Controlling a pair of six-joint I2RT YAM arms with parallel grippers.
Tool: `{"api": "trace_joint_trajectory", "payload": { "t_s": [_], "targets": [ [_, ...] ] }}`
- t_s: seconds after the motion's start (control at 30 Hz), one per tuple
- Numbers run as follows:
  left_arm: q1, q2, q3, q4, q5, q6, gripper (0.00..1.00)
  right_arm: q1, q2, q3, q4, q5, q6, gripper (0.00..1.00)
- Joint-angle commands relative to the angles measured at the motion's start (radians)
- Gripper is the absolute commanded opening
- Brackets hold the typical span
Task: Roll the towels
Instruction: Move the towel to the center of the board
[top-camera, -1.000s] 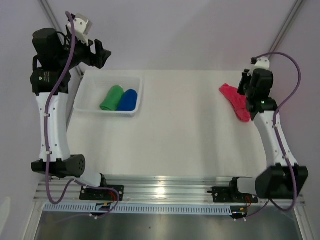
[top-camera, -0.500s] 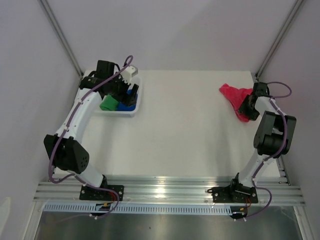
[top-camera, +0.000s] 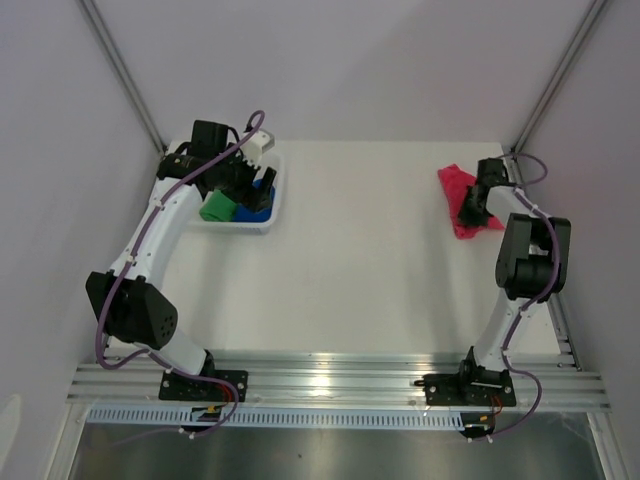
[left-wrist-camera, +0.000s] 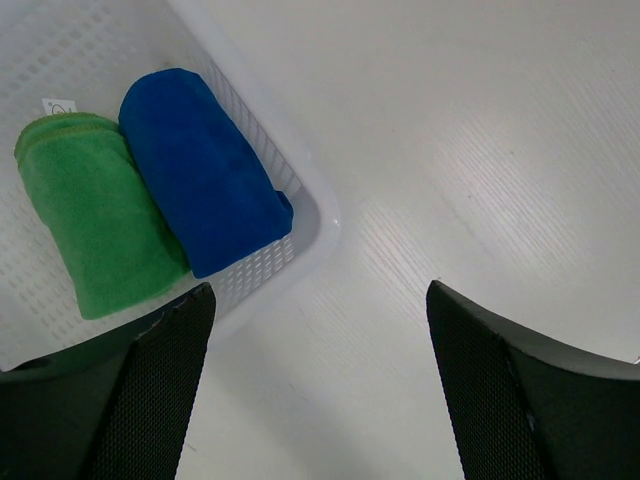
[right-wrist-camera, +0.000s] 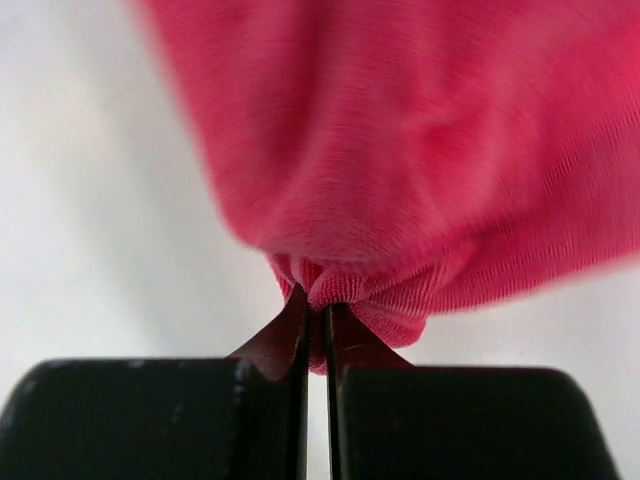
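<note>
The green towel (left-wrist-camera: 100, 215) and blue towel (left-wrist-camera: 205, 170) lie rolled in the basket (left-wrist-camera: 322, 215), while the right gripper (right-wrist-camera: 318, 330) pinches the unrolled pink towel (right-wrist-camera: 420, 150) and the left gripper (left-wrist-camera: 320, 290) is spread.

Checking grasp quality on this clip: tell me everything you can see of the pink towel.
The pink towel is a soft, finely knit pink-red cloth, unrolled and crumpled into an elongated heap at the far right of the table. The right gripper is shut on a bunched fold at its edge, and in the wrist view the fabric bulges above the pinch. Whether any of it is lifted off the table cannot be told.
</note>
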Motion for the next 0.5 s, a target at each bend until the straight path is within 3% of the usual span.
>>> {"api": "trace_joint_trajectory", "payload": {
  "t_s": [0.0,0.13,0.23,0.27,0.33,0.43,0.47],
  "targets": [
    [0.001,-0.019,0.033,0.017,-0.005,-0.009,0.89,0.229,-0.144,-0.067,-0.030,-0.192,-0.084,0.00],
    [0.003,-0.018,0.025,0.012,0.000,0.000,0.88,0.497,-0.301,-0.144,-0.087,-0.252,-0.134,0.00],
    [0.001,-0.006,0.025,0.009,0.001,0.008,0.89,0.674,-0.345,-0.172,-0.156,-0.254,-0.106,0.07],
    [0.003,-0.004,0.024,0.005,0.011,0.008,0.89,0.712,-0.362,-0.178,-0.167,-0.260,-0.098,0.24],
    [0.001,0.002,0.025,-0.001,0.021,0.014,0.89,0.800,-0.383,-0.178,-0.191,-0.272,-0.089,0.39],
    [0.000,0.004,0.028,-0.021,0.057,0.032,0.89,0.796,-0.468,-0.201,-0.176,-0.275,-0.049,0.46],
    [-0.002,0.004,0.027,-0.029,0.066,0.038,0.89,0.777,-0.494,-0.215,-0.152,-0.269,-0.039,0.70]
  ]
}}
